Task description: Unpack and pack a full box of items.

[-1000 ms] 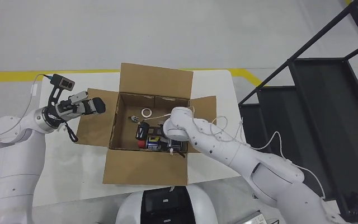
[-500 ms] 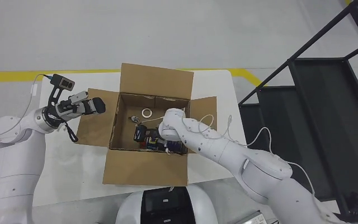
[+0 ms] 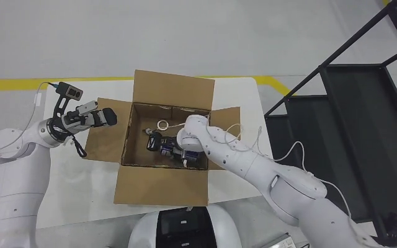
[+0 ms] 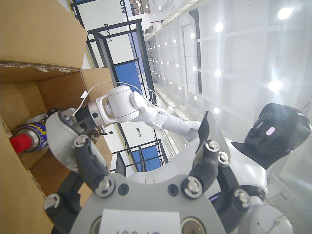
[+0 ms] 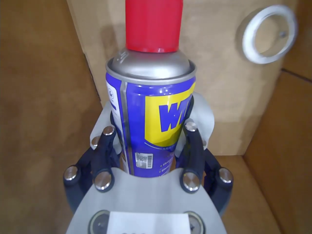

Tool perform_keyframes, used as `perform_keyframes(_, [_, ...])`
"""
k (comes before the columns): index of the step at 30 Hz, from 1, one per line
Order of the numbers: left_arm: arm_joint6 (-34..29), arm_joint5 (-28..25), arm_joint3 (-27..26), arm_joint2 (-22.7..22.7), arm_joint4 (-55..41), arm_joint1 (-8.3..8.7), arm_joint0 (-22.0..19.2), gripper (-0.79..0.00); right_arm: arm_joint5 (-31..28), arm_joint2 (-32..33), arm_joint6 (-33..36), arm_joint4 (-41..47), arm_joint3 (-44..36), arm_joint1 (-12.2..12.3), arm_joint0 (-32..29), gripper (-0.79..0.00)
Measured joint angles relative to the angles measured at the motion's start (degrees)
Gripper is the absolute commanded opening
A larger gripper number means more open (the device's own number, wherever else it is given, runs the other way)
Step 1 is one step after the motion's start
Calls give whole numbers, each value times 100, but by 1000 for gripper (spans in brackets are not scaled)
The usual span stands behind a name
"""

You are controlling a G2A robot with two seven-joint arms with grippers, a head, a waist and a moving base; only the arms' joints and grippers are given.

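The right gripper (image 5: pixel 151 115) is clamped round the lower body of the can (image 5: pixel 148 79), which lies down inside the box (image 3: pixel 162 186) with its red cap toward the left wall, well apart from the ring (image 5: pixel 245 40) on the floor. I'd guess that low grip is meant to bring it out without snagging, though I can't tell whether the can touches the bottom. The left gripper (image 4: pixel 132 127) hangs spread wide and holding nothing over the box's left flap, likely parked out of the way.

Scene is lit evenly from above; box (image 3: pixel 162 185) interior is shaded. Left wrist view is flared by ceiling lights (image 4: pixel 284 13), edges probably distorted.
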Motion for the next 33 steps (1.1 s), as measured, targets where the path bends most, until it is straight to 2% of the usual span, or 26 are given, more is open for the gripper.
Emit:
perform_keyframes(5, [0, 0, 0, 0, 0, 0, 0, 0, 70, 568, -36, -348, -994, 373, -443, -785])
perform_keyframes(11, [0, 0, 0, 0, 0, 0, 0, 0, 52, 1708, -157, -879, -2669, 944, -1525, -785])
perform_keyframes(16, [0, 0, 0, 0, 0, 0, 0, 0, -153, 2638, -866, -1237, -3864, 1272, -2526, -785])
perform_keyframes(21, [0, 0, 0, 0, 0, 0, 0, 0, -275, 3093, -1613, -1336, -4267, 1397, -3100, -785])
perform_keyframes(33, [0, 0, 0, 0, 0, 0, 0, 0, -273, 3092, -1604, -1330, -4261, 1396, -3098, -785])
